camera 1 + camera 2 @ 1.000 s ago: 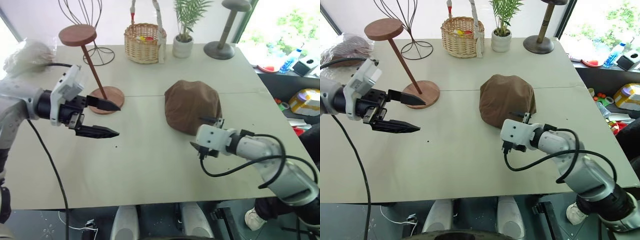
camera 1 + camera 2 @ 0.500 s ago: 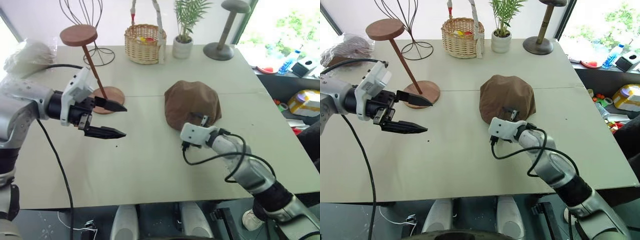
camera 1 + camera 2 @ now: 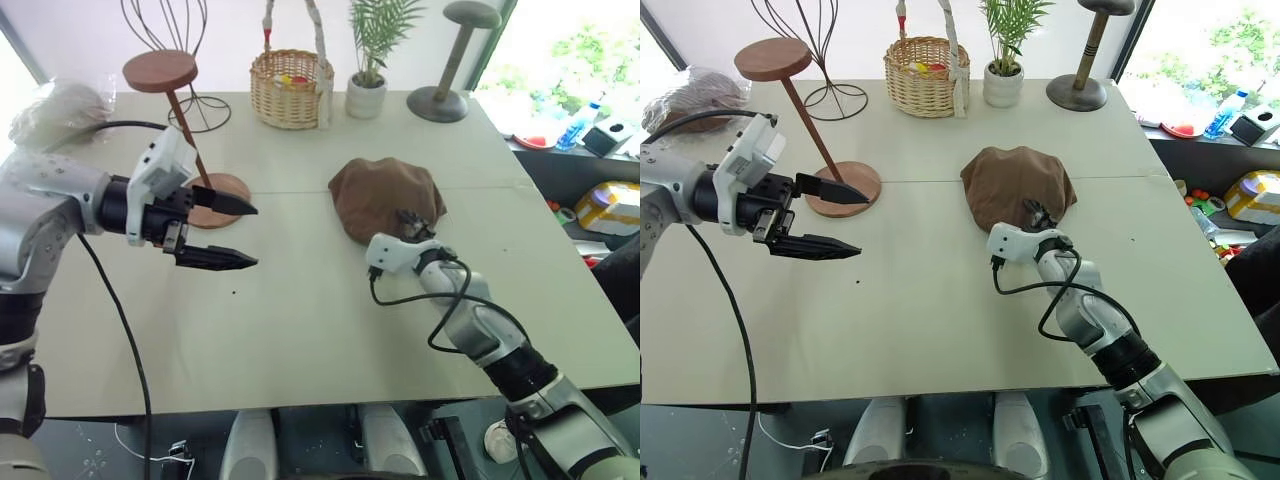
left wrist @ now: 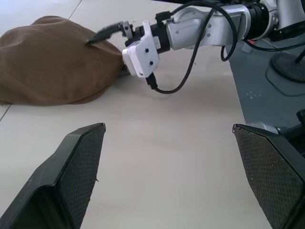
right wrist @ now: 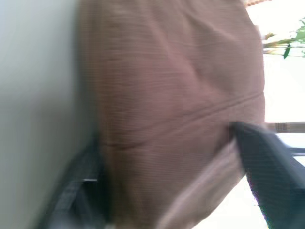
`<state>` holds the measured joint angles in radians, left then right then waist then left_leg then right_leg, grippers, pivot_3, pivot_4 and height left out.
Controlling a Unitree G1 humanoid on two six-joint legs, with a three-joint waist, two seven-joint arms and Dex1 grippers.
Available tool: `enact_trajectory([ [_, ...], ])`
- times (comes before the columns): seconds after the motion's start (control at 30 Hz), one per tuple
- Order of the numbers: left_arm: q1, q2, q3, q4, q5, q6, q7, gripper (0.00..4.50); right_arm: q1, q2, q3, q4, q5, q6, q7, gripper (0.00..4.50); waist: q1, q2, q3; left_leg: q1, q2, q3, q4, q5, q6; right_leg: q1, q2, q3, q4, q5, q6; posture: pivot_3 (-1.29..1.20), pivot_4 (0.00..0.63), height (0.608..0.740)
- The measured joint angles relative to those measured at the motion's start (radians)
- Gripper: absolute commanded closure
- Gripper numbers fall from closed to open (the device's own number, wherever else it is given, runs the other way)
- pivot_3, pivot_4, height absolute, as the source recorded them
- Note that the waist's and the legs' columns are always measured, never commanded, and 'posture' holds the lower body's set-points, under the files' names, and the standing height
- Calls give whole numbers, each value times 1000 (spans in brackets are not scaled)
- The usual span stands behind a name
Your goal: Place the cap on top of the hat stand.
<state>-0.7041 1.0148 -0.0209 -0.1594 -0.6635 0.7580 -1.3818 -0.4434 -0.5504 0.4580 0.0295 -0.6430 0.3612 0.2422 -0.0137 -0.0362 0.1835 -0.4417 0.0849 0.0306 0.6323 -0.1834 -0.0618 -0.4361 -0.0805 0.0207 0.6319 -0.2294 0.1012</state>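
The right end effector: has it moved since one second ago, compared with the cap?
Yes. The right end effector has moved forward to the near edge of the cap, with its fingers now around the fabric.

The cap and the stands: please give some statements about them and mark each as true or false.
1. The cap lies on the table. True.
2. The cap sits on the hat stand. False: the stand's top disc is bare.
3. The right gripper is at the cap's near edge, one finger over the fabric. True.
4. The left gripper holds the basket. False: it is open and empty, near the stand's base.
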Motion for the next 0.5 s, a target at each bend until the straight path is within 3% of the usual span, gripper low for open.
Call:
enact_trajectory([
  [0.03, 0, 0, 0, 0, 0, 0, 1, 0, 0, 3, 0, 12, -2, 0, -2, 2961, 1, 0, 0, 0, 0, 0, 0, 0, 0, 0, 0, 0, 0, 0, 0, 0, 150, 728],
  [0.17, 0, -3, 1, 0, 0, 0, 8, 0, 0, 4, -25, 26, -9, -9, -8, 2961, 0, 0, 0, 0, 0, 0, 0, 0, 0, 0, 0, 0, 0, 0, 0, 0, 150, 728],
  [0.3, 0, -5, 3, 0, -1, 0, 12, 0, -1, 5, -55, 32, -14, -28, -19, 4463, 0, 0, 0, 0, 0, 0, -1, 0, 0, 0, 0, 0, 0, 0, 1, 0, 150, 728],
  [0.5, 3, -17, 53, -1, -28, 25, 65, 0, -5, -1, -86, 9, -17, -43, 8, 4463, -1, 0, 0, 0, 0, 0, -1, 0, 0, 0, 0, 0, 0, -1, 1, 0, 150, 728],
])
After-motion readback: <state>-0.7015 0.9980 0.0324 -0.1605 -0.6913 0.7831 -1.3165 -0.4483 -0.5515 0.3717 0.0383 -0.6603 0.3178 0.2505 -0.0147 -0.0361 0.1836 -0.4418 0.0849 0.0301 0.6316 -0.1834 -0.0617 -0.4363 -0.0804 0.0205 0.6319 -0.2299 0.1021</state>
